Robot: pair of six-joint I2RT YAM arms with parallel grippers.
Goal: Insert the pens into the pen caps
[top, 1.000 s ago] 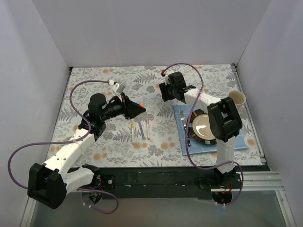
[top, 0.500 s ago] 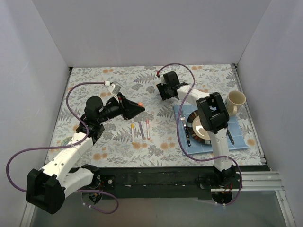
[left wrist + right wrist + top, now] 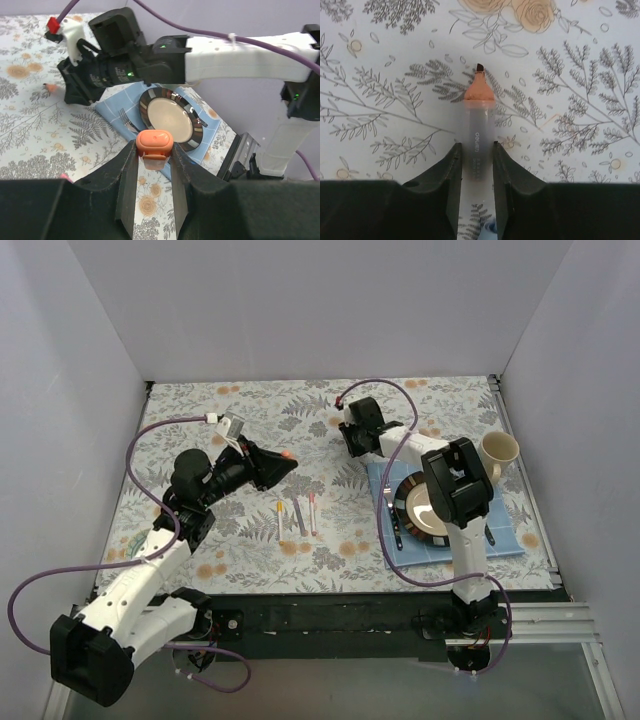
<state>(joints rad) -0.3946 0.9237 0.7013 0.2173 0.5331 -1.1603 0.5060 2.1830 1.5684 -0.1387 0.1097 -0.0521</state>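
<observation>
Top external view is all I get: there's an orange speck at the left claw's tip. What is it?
Observer: The left claw is shut on an orange pen cap.
Operator: And the right claw?
Observer: It grips a clear-bodied pen; the orange tip and dark nib stick out bare.
Operator: Are pen and cap joined?
Observer: No. In the left wrist view the pen's tip is well apart from the cap.

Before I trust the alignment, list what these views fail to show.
Right wrist view: the orange cap, out of the frame.
Left wrist view: opening of the orange cap, hidden between the left fingers.
Top view: loose pens, tips too small.
</observation>
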